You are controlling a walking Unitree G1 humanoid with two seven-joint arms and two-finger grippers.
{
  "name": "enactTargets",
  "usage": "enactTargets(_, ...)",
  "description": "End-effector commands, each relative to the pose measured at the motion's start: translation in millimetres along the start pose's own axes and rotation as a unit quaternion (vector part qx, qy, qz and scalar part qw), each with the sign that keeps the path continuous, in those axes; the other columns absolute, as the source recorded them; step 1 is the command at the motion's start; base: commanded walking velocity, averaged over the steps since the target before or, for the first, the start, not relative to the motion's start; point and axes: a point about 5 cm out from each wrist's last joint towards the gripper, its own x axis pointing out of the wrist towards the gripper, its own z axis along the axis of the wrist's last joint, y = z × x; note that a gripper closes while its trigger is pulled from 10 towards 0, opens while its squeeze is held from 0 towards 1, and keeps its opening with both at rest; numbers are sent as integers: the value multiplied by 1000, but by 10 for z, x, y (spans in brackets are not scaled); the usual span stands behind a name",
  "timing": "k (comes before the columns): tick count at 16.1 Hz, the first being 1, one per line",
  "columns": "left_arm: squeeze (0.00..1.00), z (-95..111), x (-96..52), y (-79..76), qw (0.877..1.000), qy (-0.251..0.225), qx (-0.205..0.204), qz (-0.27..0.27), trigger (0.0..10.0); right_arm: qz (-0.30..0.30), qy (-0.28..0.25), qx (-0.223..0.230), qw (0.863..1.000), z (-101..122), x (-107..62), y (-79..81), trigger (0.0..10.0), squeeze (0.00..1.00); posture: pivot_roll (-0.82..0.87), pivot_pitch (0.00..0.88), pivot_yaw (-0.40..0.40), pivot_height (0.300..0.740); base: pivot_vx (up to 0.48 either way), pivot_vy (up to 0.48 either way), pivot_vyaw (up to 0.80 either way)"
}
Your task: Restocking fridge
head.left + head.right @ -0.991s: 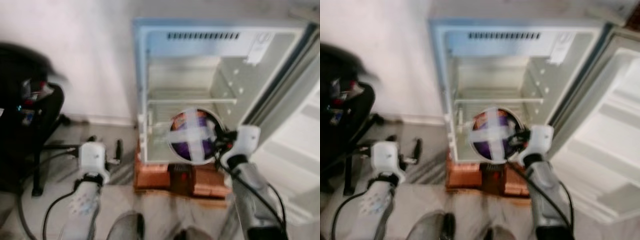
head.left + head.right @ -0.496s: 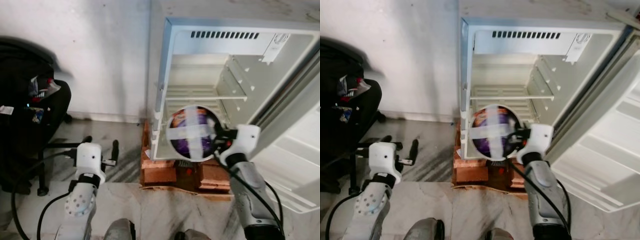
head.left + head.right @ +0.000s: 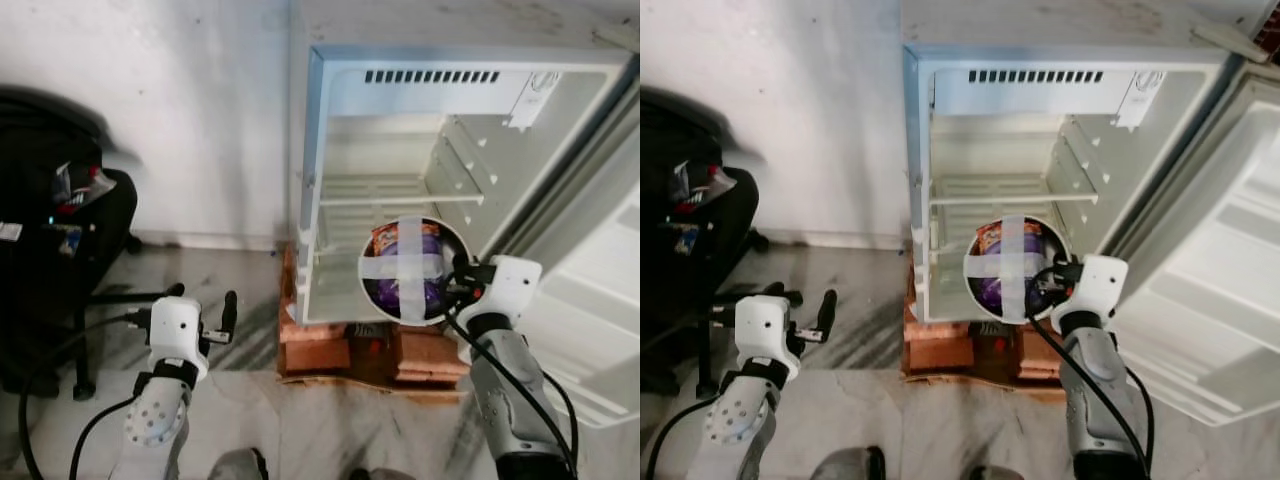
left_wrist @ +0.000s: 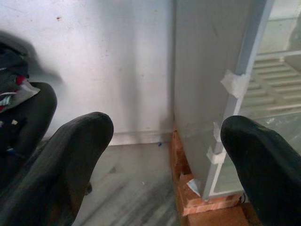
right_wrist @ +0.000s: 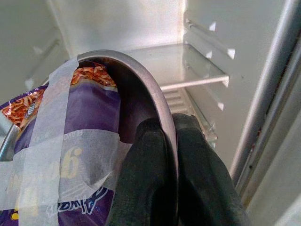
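A small white fridge (image 3: 330, 80) stands open on bricks, with one glass shelf (image 3: 395, 198) inside. My right gripper (image 3: 452, 285) is shut on the rim of a metal bowl (image 3: 410, 272) and holds it tilted at the mouth of the lower compartment, under the shelf. A purple and orange noodle packet (image 5: 70, 122) sits in the bowl under crossed strips of white tape. In the right wrist view the fingers (image 5: 150, 155) pinch the bowl's rim (image 5: 141, 80). My left gripper (image 3: 205, 300) hangs low to the left of the fridge, open and holding nothing.
The fridge door (image 3: 600, 300) swings out wide on the right. Red bricks (image 3: 320, 350) lie under the fridge on the marble floor. A black chair with a bag (image 3: 50, 250) stands at the left by the white wall.
The view has steadied and shifted. My right gripper still holds the bowl at the fridge's lower compartment. The left gripper stays low and open.
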Motion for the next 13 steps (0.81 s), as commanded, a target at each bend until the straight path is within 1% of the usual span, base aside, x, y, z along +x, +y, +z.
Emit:
enactTargets(1, 0, 16, 8, 13, 1000, 0, 0, 0, 10000, 3, -18, 5, 1000, 65, 36, 17, 10000, 0, 155, 129, -61, 740, 409, 0, 0)
enactTargets(6, 0, 19, 10, -2, 1000, 0, -2, 0, 10000, 14, -15, 8, 1000, 60, 41, 41, 10000, 0, 152, 131, -62, 740, 390, 0, 0)
enactTargets(11, 0, 19, 9, -4, 1000, 1, -3, 4, 10000, 39, -14, 14, 999, 64, 70, 109, 10000, 0, 154, 134, -66, 740, 338, 0, 0)
enactTargets(12, 0, 19, 7, -5, 1000, 2, -2, 5, 10000, 44, -14, 13, 999, 68, 69, 116, 10000, 0, 156, 139, -68, 740, 277, 0, 0)
enactTargets(13, 0, 10, 1, -5, 1000, 5, 1, 7, 10000, 57, -17, -3, 998, 71, 57, 148, 10000, 0, 158, 141, -68, 740, 0, 0, 0)
